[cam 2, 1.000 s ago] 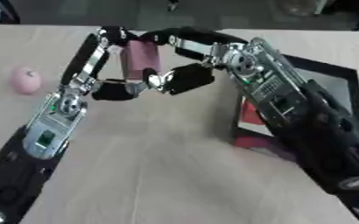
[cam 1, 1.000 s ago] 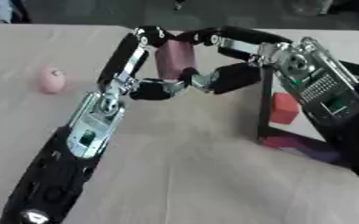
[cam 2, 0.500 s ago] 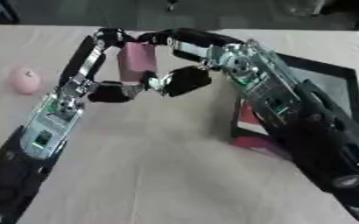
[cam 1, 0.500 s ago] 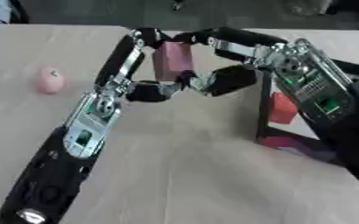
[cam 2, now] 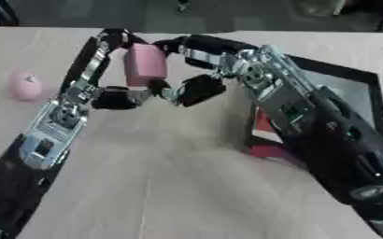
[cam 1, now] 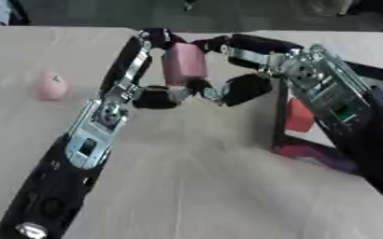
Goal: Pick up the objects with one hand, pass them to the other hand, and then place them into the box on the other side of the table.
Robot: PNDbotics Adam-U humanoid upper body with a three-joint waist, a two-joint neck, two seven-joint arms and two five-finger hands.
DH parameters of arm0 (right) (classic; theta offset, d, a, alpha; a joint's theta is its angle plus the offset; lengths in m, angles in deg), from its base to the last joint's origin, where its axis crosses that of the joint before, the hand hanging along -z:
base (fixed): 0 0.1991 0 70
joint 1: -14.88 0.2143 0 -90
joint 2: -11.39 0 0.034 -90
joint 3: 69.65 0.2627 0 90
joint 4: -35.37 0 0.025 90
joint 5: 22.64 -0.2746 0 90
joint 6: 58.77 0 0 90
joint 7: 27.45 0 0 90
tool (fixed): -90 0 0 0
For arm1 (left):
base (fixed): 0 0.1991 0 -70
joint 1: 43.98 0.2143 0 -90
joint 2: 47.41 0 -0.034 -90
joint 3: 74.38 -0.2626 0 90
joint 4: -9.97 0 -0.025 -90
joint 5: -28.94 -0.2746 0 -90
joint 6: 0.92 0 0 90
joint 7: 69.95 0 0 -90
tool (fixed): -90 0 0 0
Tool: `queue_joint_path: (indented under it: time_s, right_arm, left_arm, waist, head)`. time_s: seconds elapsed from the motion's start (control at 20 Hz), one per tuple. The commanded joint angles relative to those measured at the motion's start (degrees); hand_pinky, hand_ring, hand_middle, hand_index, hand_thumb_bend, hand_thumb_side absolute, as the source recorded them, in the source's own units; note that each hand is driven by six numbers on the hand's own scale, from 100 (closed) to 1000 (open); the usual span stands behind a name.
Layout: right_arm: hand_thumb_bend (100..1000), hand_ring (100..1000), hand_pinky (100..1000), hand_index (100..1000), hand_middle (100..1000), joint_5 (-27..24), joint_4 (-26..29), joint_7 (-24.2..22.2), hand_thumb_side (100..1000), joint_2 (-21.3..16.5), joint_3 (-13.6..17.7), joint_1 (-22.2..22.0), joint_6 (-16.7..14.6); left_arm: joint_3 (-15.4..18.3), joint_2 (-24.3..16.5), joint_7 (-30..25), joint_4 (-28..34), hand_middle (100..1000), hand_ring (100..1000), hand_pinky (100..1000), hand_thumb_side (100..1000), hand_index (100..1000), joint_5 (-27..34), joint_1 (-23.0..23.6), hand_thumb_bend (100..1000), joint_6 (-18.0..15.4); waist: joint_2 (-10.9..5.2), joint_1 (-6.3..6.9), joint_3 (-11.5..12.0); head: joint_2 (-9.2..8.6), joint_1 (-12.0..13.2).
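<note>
A pink rectangular block hangs above the middle of the table, held between both hands. My left hand arches over it from the left, with fingers curled on its top and thumb under it. My right hand comes in from the right, its fingers on the block's upper right side and its thumb below. A black box stands on the right side of the table, partly hidden by my right forearm. It holds a red block.
A small pink rounded object lies on the table at the left. Something purple-red shows at the box's near edge. The tan table stretches toward me between my two forearms.
</note>
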Motion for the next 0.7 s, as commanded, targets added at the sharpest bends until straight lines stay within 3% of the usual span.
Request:
queue_joint_path:
  time_s: [0.05, 0.45, 0.7]
  right_arm:
    - [100, 1000, 1000, 1000, 846, 0.02, -0.6, -0.09, 538, -0.07, -0.33, 0.42, 0.14]
    - [100, 1000, 1000, 1000, 798, -2.31, -0.28, 2.04, 493, 0.03, 0.0, 0.38, 1.5]
    - [100, 996, 1000, 979, 707, -3.88, -0.05, 4.38, 391, 0.06, 0.13, 0.39, 2.41]
  left_arm:
    - [0.02, 0.15, -0.04, 1.43, 448, 529, 689, 100, 579, 1.11, -1.5, 100, -0.87]
    - [-0.16, 0.28, -1.63, 1.14, 445, 528, 688, 100, 578, 0.73, -1.38, 100, -0.38]
    - [-0.24, 0.32, -2.48, 1.04, 444, 527, 688, 100, 578, 0.81, -1.31, 100, -0.04]
  waist:
    - [-1.45, -0.5, -0.01]
    - [-1.43, -0.34, -0.04]
    - [-1.51, -0.25, -0.06]
  head:
    - [0.33, -0.21]
    - [-0.47, -0.27]
    - [-0.57, -0.27]
